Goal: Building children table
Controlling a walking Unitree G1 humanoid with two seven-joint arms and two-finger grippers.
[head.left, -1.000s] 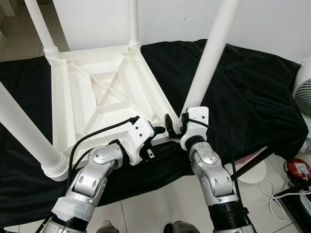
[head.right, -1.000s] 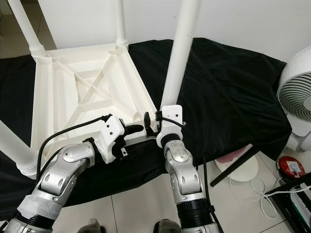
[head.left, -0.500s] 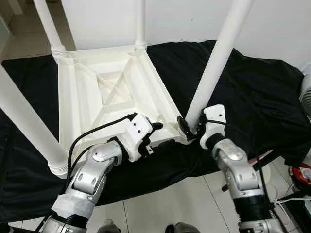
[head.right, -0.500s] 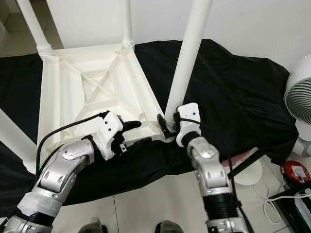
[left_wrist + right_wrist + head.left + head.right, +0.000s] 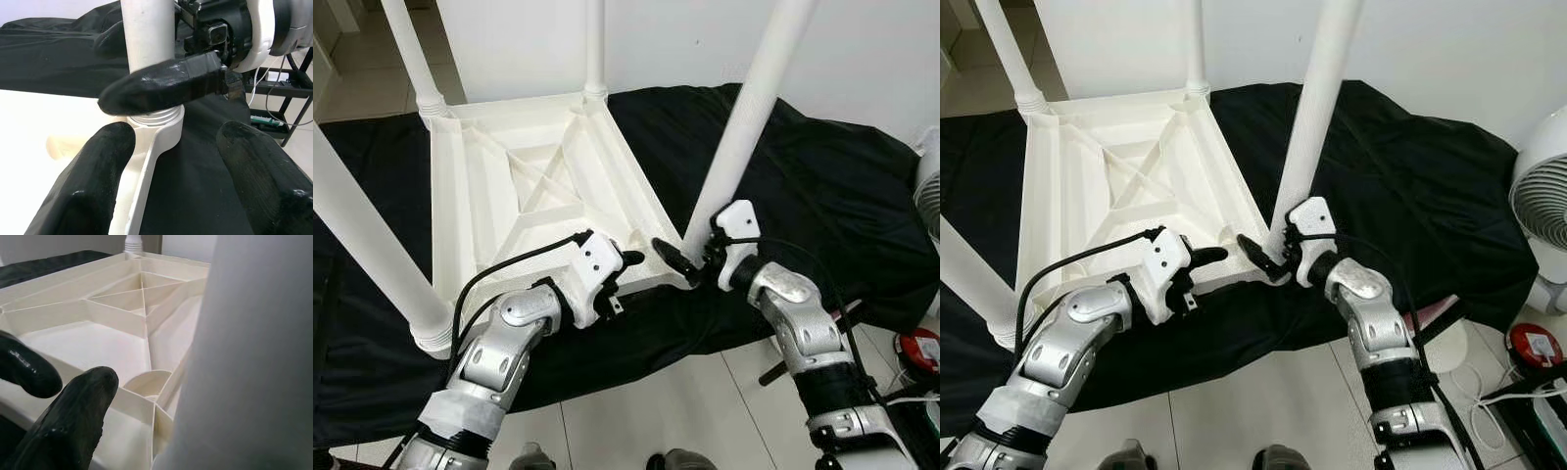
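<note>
So the white table [image 5: 538, 196] is flipped upside down on the black cloth [image 5: 822, 186], ribbed underside up, legs sticking up at every corner. The near-right leg [image 5: 744, 117] sits in its corner socket at about 5 o'clock on the frame. My right gripper [image 5: 690, 269] is right at that leg's base, fingers spread with the leg between them, not squeezing it as far as I can tell. Left gripper [image 5: 631, 262] is at the near rim just beside that corner, fingers apart. White fan [image 5: 1542, 196] at 3 o'clock.
</note>
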